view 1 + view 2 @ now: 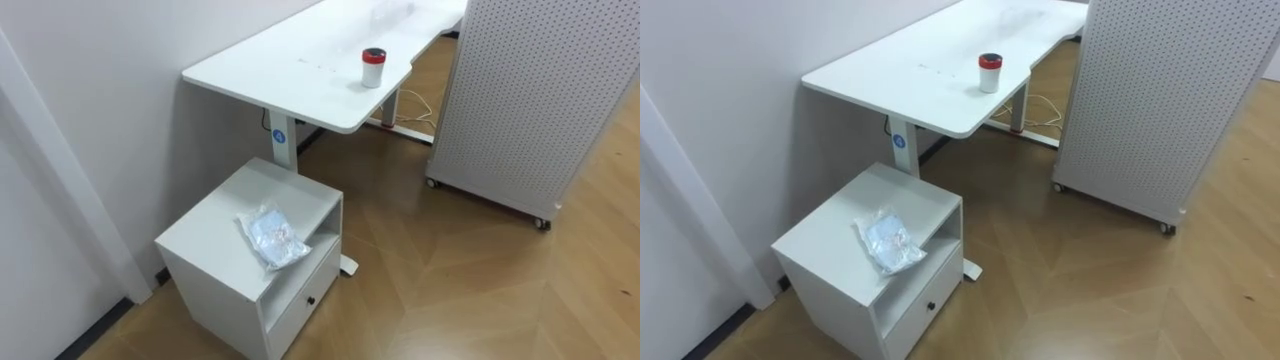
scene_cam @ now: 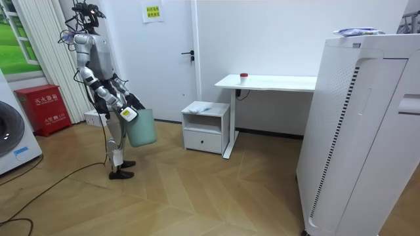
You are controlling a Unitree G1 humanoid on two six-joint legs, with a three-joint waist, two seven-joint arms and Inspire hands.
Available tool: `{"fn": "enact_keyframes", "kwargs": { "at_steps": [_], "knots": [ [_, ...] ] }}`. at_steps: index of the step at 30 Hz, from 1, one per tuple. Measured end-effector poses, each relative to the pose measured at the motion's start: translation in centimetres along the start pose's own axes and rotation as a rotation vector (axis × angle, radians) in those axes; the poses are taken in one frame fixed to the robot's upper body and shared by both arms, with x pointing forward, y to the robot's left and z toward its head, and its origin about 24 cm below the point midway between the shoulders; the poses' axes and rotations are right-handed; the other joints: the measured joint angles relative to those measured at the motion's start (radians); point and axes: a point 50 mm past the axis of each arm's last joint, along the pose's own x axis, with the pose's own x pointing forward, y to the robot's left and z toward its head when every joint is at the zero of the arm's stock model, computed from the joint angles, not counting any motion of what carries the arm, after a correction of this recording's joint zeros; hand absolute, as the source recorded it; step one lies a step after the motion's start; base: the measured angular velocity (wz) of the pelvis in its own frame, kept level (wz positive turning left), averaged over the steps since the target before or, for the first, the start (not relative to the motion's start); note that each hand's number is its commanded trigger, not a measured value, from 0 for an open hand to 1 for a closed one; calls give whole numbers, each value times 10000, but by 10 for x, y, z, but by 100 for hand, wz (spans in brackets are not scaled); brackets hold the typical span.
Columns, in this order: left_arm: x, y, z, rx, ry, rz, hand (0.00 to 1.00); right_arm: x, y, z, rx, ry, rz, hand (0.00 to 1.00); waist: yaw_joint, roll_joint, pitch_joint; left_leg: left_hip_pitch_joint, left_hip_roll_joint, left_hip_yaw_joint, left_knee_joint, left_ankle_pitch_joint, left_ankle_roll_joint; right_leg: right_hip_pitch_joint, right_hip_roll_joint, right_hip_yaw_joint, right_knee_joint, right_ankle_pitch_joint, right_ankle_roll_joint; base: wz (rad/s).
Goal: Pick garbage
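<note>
Carrying a green bin (image 2: 142, 128) low at one hand (image 2: 127, 113), ready for the catch; cannot tell which hand, nor how it grips. Spotting the crumpled plastic bag (image 1: 272, 238) well ahead of that hand, atop the white cabinet (image 1: 205, 245), not yet reached.

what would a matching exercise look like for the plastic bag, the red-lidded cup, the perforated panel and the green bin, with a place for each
Things:
1. crumpled plastic bag
2. red-lidded cup
3. perforated panel
4. green bin

Places:
a. on the white desk
b. standing on the wooden floor on small wheels
c. held off the floor in front of the robot
d. on top of the small white cabinet

Pairs: 1-d, 2-a, 3-b, 4-c
</note>
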Motion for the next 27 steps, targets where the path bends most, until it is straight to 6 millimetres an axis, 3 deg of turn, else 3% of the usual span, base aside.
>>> {"fn": "enact_keyframes", "kwargs": {
  "at_steps": [7,10,15,16,18,20,22,24,25,26,27],
  "knots": [
    [0,1,-1,-58,39,60,0,0,0,1,-86,-20,-31,100,45,2,11,-85,18,21,93,0,0,-117,-6,15,172,-5,-5,0],
    [0,2,0,-140,40,105,0,1,-1,5,-125,-153,-81,100,33,10,65,-161,22,14,247,-33,-2,-159,-27,9,362,-78,-37,0],
    [-2,9,-8,-688,297,449,0,1,1,8,-504,-281,34,100,31,-105,99,-364,111,107,1361,-570,-116,-443,-123,19,1444,-733,-192,-4],
    [-3,12,-11,-903,382,585,0,1,1,9,-511,-319,86,100,32,-113,103,-521,213,146,1869,-787,-194,-503,-76,-3,1627,-903,-263,0],
    [-3,15,-13,-1153,444,742,0,1,1,8,-487,-303,81,100,32,-145,81,-842,346,277,2681,-877,-334,-501,-49,-26,1737,-1072,-418,6],
    [-3,21,-12,-1404,365,965,0,0,-2,8,-508,-289,1,100,23,-162,63,-1730,575,466,4394,-704,-609,-412,20,56,1746,-1095,-496,11],
    [-3,24,-11,-1629,166,1197,0,-1,-5,6,-508,-201,-66,100,63,-202,100,-2437,561,494,5047,-648,-842,-322,47,290,1809,-1169,-594,6],
    [-3,25,-6,-1643,-155,1256,0,-1,-6,6,-440,-154,-137,100,202,-123,84,-3203,535,507,4254,-537,-917,-286,74,420,1815,-1230,-602,-14],
    [-4,26,-6,-1594,-199,1380,0,-2,-7,4,-456,-70,-183,100,458,-109,83,-3530,487,490,3201,-148,-1126,-250,74,650,1887,-1306,-594,-55],
    [-6,27,-13,-1569,-16,1534,0,-2,-8,3,-484,7,-219,100,608,-92,98,-3732,507,461,2005,429,-1152,-181,73,736,1961,-1435,-602,-57],
    [-8,27,-18,-1532,147,1598,0,-2,-8,3,-468,33,-241,100,621,-80,87,-3754,536,426,1504,771,-1142,-110,90,733,1990,-1529,-597,-39]
  ]
}}
